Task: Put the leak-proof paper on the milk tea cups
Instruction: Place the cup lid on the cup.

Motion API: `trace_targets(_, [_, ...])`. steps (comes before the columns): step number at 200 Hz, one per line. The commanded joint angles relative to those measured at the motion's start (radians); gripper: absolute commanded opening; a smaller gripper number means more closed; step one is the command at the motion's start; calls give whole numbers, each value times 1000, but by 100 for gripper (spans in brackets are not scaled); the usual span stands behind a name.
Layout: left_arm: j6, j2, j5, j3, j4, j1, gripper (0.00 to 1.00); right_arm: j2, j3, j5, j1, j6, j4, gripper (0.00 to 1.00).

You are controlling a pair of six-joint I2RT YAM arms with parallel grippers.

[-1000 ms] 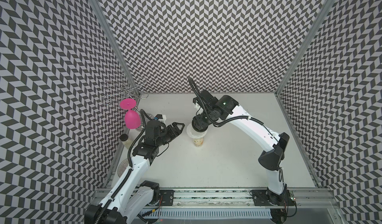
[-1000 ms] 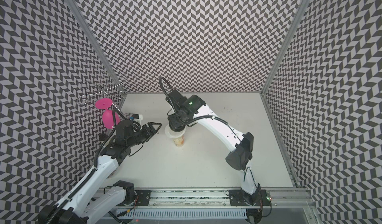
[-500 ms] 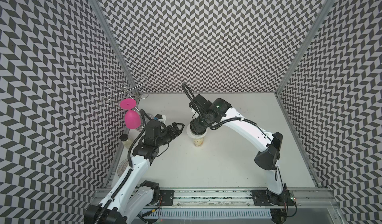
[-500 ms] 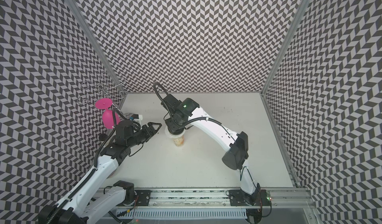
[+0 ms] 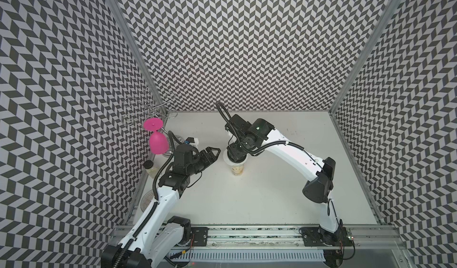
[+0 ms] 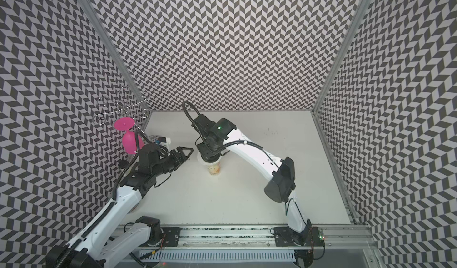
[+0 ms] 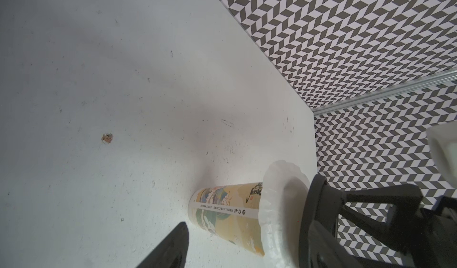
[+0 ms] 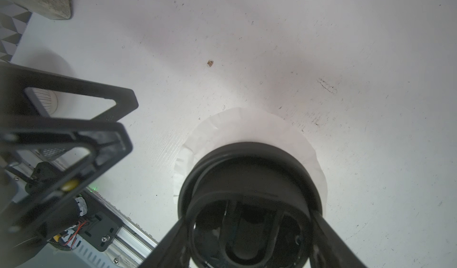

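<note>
Cup: milk tea cup point(image 5: 238, 174) point(image 6: 214, 169) point(image 7: 227, 214) upright on the worktop point(image 5: 259, 200), a little left of centre, between the two arms. Yellow-brown print visible on its side.

Paper: leak-proof paper point(image 7: 274, 205) point(image 8: 247, 125) draped over the cup's mouth, with a crinkled edge overhanging the rim. In both top views, a whitish edge point(image 5: 225, 156) point(image 6: 199, 158) shows left of the mouth.

Lid: black round lid point(image 8: 247, 170) point(image 7: 314, 205) set on the paper directly over the cup's mouth, with paper showing beyond its edge. Cannot tell whether pressed fully onto the rim.

Right jaws: spread wide and clamped on the black round lid from above, one on each side of it. Right arm point(image 5: 284, 148) reaching in from the near right.

Left jaws: partly open, with nothing between them. Tips pointing at the cup from the left, near the paper's edge, apart from it. Left arm point(image 5: 163, 200) rising from the near left.

Goblet: pink goblet point(image 5: 157, 143) point(image 6: 129, 143) hanging bowl-down from a wire rack point(image 5: 148, 108) at the far left corner.

Jar: small clear jar point(image 5: 149, 166) with a black cap at the worktop's left edge, beside the left arm.
</note>
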State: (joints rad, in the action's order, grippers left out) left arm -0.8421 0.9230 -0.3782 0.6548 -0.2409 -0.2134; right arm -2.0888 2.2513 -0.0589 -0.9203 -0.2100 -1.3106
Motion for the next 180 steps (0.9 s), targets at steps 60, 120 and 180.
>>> trace_targets(60, [10,-15,14,30,-8,8,77,-18,-12,-4,-8,14,4,57])
trace_targets(120, [9,-17,14,29,-10,8,77,-30,-22,1,-8,14,3,58])
trace_targets(180, [9,-16,15,29,-10,8,77,-50,-26,16,-8,17,0,59])
